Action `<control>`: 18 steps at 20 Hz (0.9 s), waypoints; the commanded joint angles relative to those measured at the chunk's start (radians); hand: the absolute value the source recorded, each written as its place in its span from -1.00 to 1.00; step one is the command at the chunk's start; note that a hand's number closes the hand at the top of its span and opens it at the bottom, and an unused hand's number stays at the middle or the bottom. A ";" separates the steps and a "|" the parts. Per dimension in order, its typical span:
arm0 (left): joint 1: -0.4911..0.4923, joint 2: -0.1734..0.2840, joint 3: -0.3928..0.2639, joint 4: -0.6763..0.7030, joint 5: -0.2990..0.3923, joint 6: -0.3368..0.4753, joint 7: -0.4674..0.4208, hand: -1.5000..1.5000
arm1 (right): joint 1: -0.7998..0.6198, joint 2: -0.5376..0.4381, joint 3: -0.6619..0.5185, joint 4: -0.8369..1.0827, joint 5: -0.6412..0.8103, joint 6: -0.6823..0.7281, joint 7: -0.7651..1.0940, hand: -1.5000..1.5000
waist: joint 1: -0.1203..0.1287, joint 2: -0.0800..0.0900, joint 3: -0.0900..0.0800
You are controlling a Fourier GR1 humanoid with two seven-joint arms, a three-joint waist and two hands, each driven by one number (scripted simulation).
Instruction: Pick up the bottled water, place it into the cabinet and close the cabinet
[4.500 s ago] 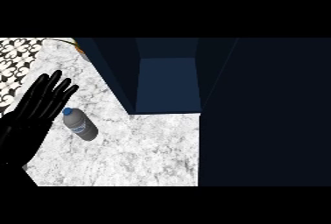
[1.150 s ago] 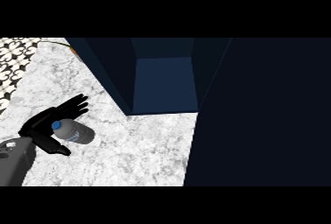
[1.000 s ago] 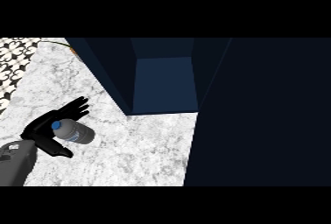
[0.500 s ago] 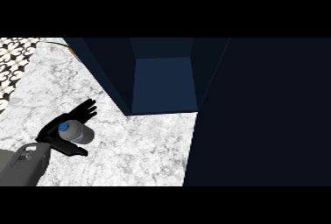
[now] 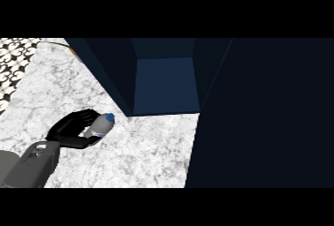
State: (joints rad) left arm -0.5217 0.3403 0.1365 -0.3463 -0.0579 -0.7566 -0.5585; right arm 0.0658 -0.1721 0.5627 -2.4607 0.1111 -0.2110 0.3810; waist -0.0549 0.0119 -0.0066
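The left hand [image 5: 73, 129] has its fingers curled round the bottled water [image 5: 100, 125]. It has moved right, closer to the open cabinet [image 5: 165, 84]. The bottle is over the marble counter [image 5: 143, 150], nearly there.

No text, brand or number can be read anywhere; the bottled water [image 5: 100, 126] at left of centre carries a pale label (its print too small to make out).

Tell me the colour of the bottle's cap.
Blue: the cap tops the bottled water held in the left hand, head view.
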 commanded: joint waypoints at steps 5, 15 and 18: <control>0.007 -0.017 -0.109 -0.127 -0.091 -0.059 -0.267 1.00 | 0.008 -0.017 -0.013 -0.043 0.030 -0.015 0.008 -1.00 | 0.012 -0.004 0.000; 0.141 -0.269 0.023 -0.248 -0.042 0.739 -0.370 1.00 | 0.096 -0.069 0.006 -0.122 0.040 -0.034 0.020 -1.00 | 0.039 -0.021 0.006; 0.140 -0.333 0.006 -0.352 -0.007 0.717 -0.300 1.00 | 0.077 -0.047 0.041 -0.129 0.084 -0.063 0.062 -1.00 | 0.053 -0.020 0.007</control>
State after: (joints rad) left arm -0.4002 0.0782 0.1438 -0.5985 -0.0875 -0.1077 -0.8858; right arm 0.0974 -0.2041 0.5621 -2.4666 0.1037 -0.2612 0.3793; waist -0.0092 -0.0053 -0.0012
